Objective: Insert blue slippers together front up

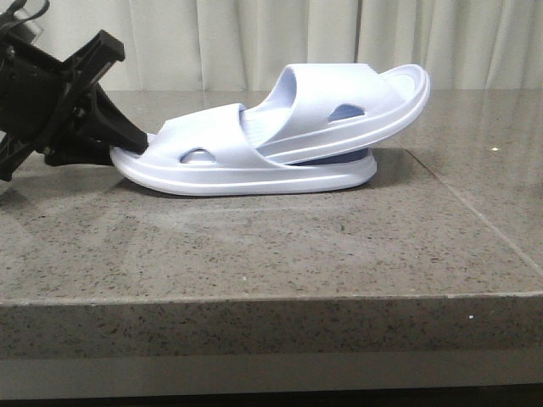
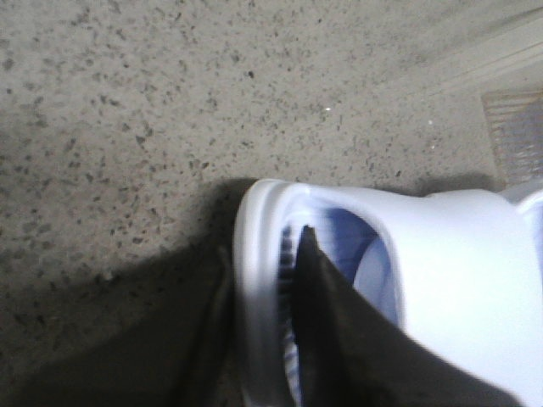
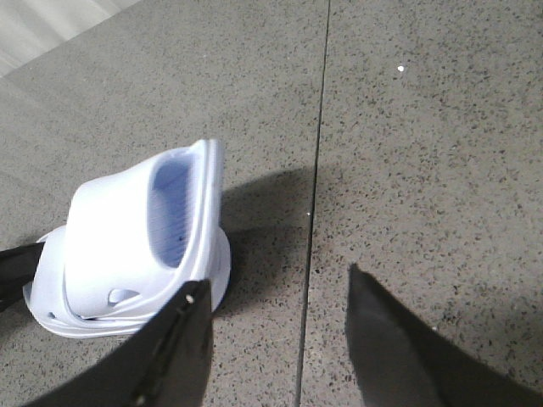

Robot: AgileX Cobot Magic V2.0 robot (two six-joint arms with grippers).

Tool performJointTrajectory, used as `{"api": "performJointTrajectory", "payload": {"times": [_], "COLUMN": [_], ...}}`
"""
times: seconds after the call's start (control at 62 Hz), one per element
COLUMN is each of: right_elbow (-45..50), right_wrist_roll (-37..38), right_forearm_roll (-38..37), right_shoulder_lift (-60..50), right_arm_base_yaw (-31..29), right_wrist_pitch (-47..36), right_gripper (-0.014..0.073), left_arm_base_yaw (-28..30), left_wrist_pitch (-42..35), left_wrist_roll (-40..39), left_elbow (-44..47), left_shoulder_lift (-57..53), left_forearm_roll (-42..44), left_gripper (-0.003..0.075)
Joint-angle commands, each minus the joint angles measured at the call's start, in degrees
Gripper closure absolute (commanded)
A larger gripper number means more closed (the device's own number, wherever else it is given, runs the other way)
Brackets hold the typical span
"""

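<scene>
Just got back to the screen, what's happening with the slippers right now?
The two pale lavender-blue foam slide slippers are nested on the grey speckled stone table: the upper slipper is tucked under the strap of the lower slipper and tilts upward. The left gripper pinches the lower one's end rim. The right gripper hangs open and empty beside the pair.

upper slipper (image 1: 339, 97) nested in lower slipper (image 1: 246, 174), left gripper (image 1: 127, 140) on lower's left end, right gripper (image 3: 280, 314) apart over countertop (image 1: 254, 246)

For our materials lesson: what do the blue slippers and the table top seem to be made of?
Blue slippers: probably moulded foam or soft rubber, matte, with thick rounded edges and one uniform colour. Table top: looks like polished speckled stone, perhaps granite or an imitation, with a faint sheen and a seam line.
</scene>
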Motion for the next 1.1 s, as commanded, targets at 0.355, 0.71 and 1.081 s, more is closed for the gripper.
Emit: {"api": "performJointTrajectory", "payload": {"times": [0.355,0.71,1.081], "right_elbow": [-2.7,-6.2,-6.1], "right_wrist_roll": [0.2,16.2,31.3], "right_forearm_roll": [-11.0,-31.4,-49.1], "right_shoulder_lift": [-2.3,-11.2,-21.7], "right_arm_base_yaw": [0.1,8.9,13.8], "right_wrist_pitch": [4.2,8.1,14.4], "right_gripper": [0.0197,0.0198,0.0199], "left_arm_base_yaw": [6.3,6.4,6.4], "left_wrist_pitch": [1.8,5.7,10.0], "left_wrist_roll": [-21.7,-44.0,-50.4], "left_elbow": [-7.9,-8.2,3.8], "left_shoulder_lift": [-9.7,-28.7,-48.7], "left_forearm_roll": [36.8,71.9,80.8], "left_gripper": [0.0299,0.03,0.03]}}
